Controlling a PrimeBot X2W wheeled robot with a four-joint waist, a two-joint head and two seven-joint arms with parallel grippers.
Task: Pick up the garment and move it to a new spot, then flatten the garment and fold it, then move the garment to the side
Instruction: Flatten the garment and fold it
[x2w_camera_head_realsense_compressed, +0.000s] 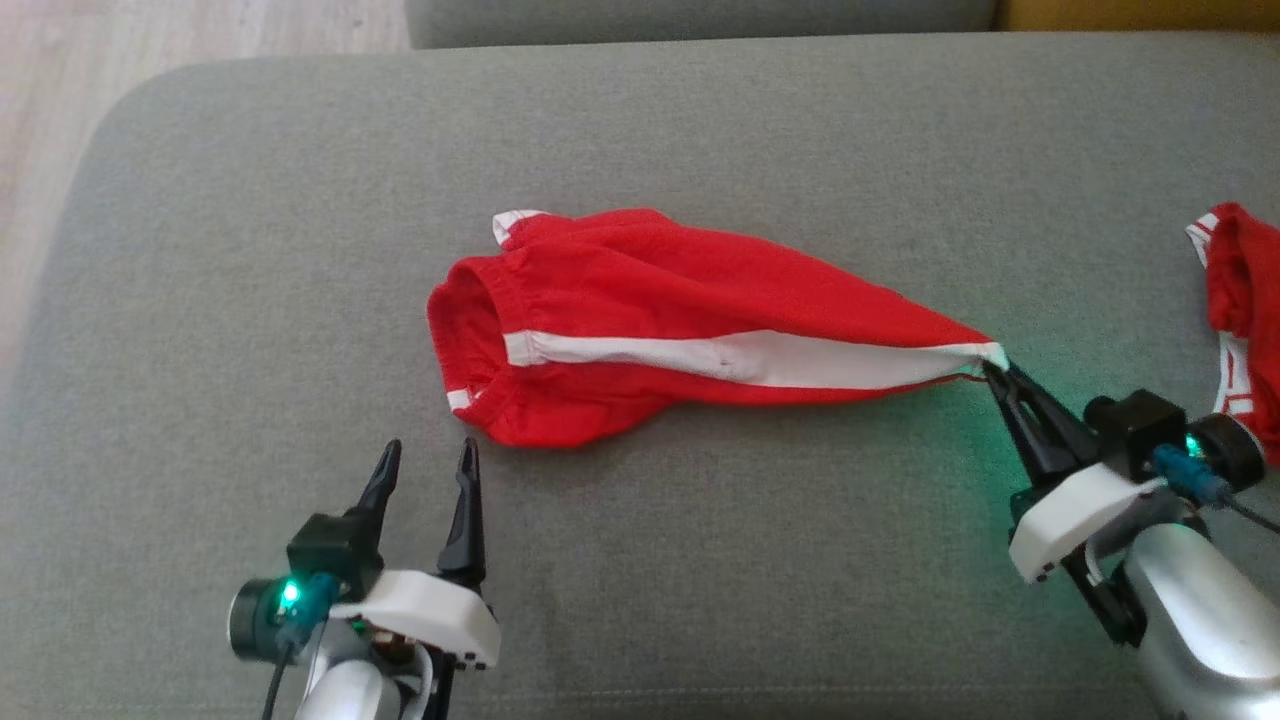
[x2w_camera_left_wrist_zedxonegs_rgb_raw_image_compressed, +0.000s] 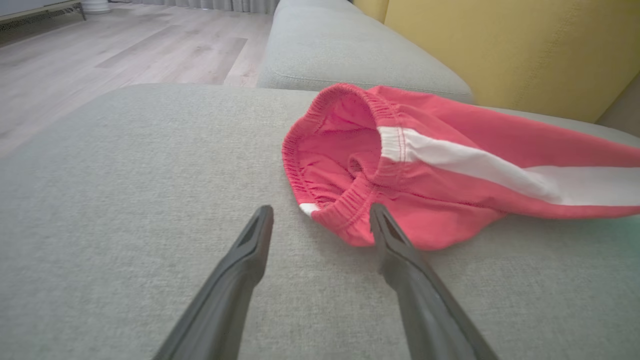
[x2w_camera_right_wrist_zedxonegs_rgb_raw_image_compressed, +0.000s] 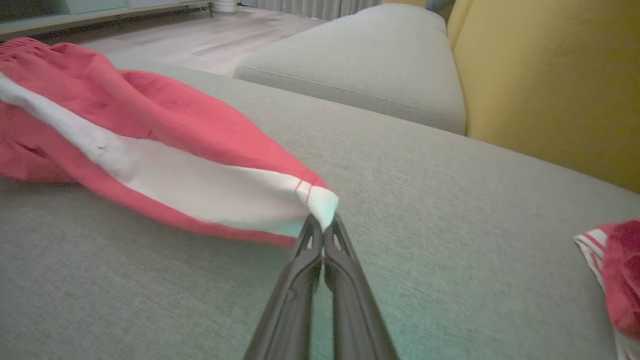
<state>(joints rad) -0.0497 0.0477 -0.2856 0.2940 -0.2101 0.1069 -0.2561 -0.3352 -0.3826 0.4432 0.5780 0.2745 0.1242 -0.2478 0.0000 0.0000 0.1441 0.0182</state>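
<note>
seen on the grey sofa cushion (x2w_camera_head_realsense_compressed: 700, 120): red shorts (x2w_camera_head_realsense_compressed: 700, 290) with a white side stripe, lying about mid-cushion, the elastic waistband (x2w_camera_left_wrist_zedxonegs_rgb_raw_image_compressed: 345, 205) gaping toward the robot's left and one leg tapering to a point toward its right. clamped tight on that white hem corner (x2w_camera_right_wrist_zedxonegs_rgb_raw_image_compressed: 320, 202), low over the cushion: right gripper (x2w_camera_head_realsense_compressed: 995, 370). just beside the waistband but apart from it, spread wide and holding nothing: left gripper (x2w_camera_head_realsense_compressed: 430, 445). at the far right edge, well apart: a second red-and-white garment (x2w_camera_head_realsense_compressed: 1235, 300). likely light, limp, crease-prone cloth, not fragile, apt to sag and bunch if lifted by a single corner. best taken at the thick elastic waistband or a stitched hem, one hold at each end, to keep it stretched for flattening. judged to be at the moving or spreading stage, with folding not yet done.
</note>
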